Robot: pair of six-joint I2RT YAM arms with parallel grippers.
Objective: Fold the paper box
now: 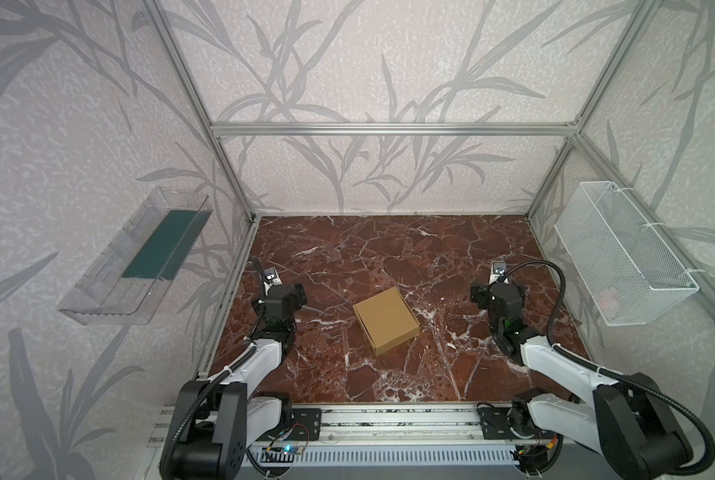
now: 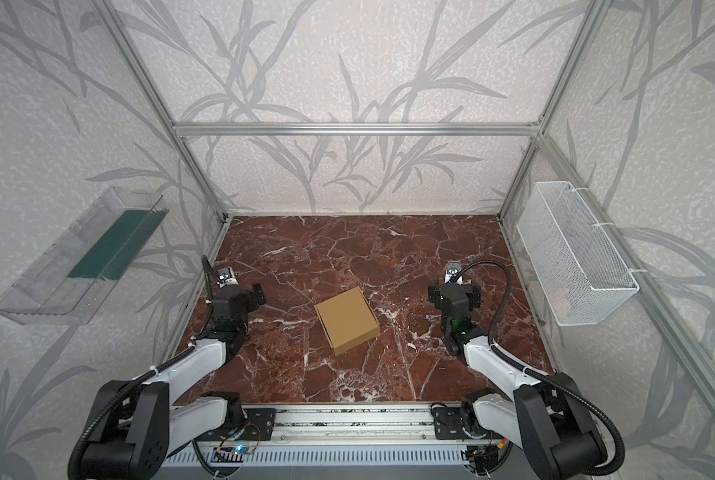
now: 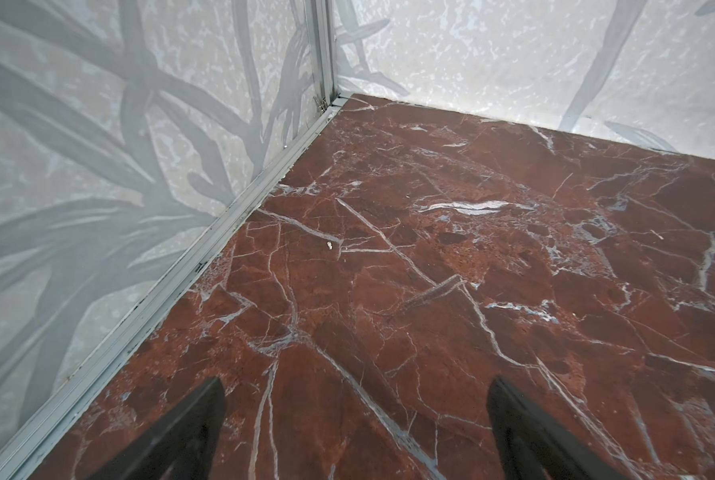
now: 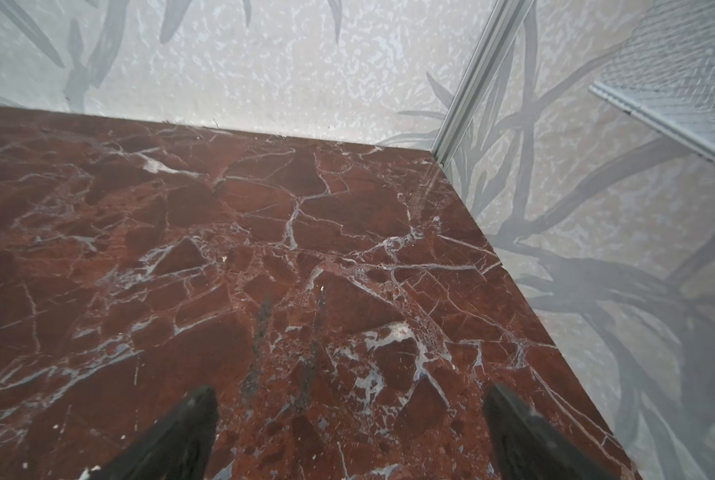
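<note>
Left pincer (image 3: 355, 388) wide, right pincer (image 4: 349, 392) wide, paper box (image 1: 386, 321) between them, untouched

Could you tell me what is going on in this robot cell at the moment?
Nothing is being handled right now. The paper box lies closed in the middle of the marble table and looks already folded into a shallow mailer. The left gripper and the right gripper are both open and empty. They sit on either side of the box, well apart from it, and each wrist view shows only tabletop between the fingers.
</note>
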